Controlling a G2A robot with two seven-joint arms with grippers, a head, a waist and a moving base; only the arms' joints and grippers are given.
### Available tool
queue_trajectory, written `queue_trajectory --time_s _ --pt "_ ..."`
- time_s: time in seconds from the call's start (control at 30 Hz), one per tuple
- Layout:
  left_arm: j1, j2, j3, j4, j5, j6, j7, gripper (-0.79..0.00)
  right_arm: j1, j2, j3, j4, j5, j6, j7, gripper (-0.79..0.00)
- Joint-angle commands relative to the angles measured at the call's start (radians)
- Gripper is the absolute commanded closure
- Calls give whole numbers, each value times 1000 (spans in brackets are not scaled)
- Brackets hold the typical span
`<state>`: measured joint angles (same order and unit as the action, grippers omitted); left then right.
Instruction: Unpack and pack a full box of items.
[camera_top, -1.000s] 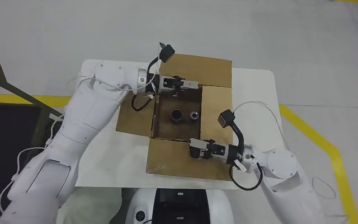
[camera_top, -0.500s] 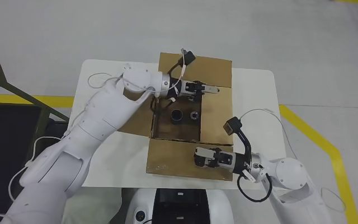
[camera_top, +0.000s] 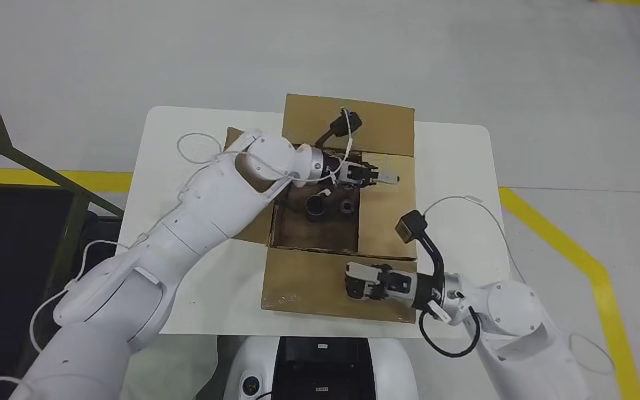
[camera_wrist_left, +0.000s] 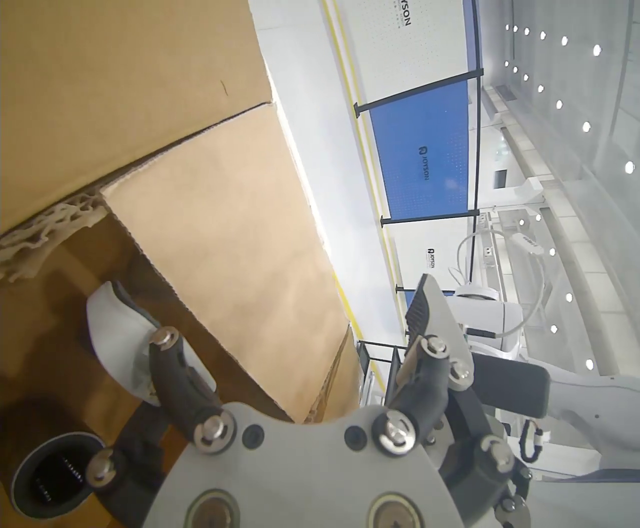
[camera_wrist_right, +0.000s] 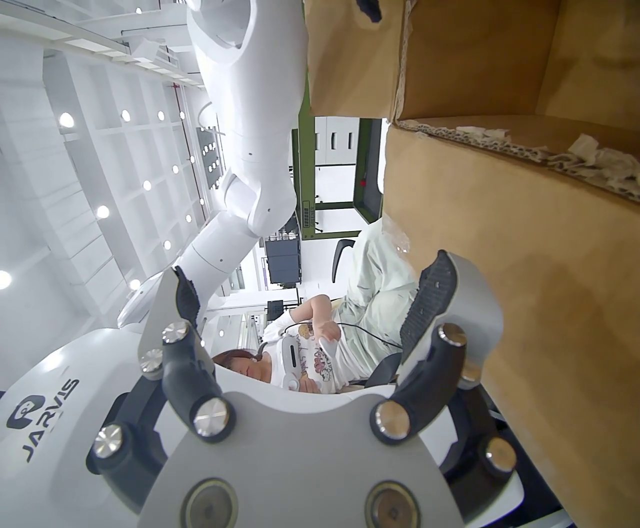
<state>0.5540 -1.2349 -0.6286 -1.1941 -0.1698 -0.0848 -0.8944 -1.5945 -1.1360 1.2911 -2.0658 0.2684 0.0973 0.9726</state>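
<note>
Reaching across the open box (camera_top: 300, 232), the left claw (camera_top: 390, 179) hangs with its fingers spread wide and empty above the inner edge of the folded-in right flap (camera_top: 388, 218). The right claw (camera_top: 350, 280), equally wide and empty, hovers over the near flap (camera_top: 305, 288). The box sits mid-worktop (camera_top: 450, 150) with all but its right flap splayed, and two dark items remain on its floor, near each other in the middle of the opening: a cup-like cylinder (camera_top: 316, 205) and a smaller round piece (camera_top: 347, 207) with a pale centre. Both look rigid and light, with smooth sides that could slip. A hold from straight above seems safest, across the cylinder's rim or around the smaller piece's body. The cardboard appears stiff enough to keep its shape, though its torn corrugated edges and hinged flaps would give under a push. In the left wrist view, one finger (camera_wrist_left: 117, 330) sits inside the box just above the cylinder while the other (camera_wrist_left: 432, 320) rides outside the flap edge, so the folded-in right flap lies between them and the claw is likely to need shifting inward before any descent. The left forearm covers the left side of the opening, the walls are deep, and a loose white cable (camera_top: 198, 146) loops near the box corner.
</note>
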Motion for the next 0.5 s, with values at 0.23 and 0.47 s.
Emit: queue_trajectory --time_s 0.23,0.47 --pt "6 -30 -19 35 -81 -69 44 -785 4 6 -8 8 7 20 -18 -785" --pt "23 -21 -102 -6 -174 -113 5 -785 11 10 -8 26 21 49 -49 -785"
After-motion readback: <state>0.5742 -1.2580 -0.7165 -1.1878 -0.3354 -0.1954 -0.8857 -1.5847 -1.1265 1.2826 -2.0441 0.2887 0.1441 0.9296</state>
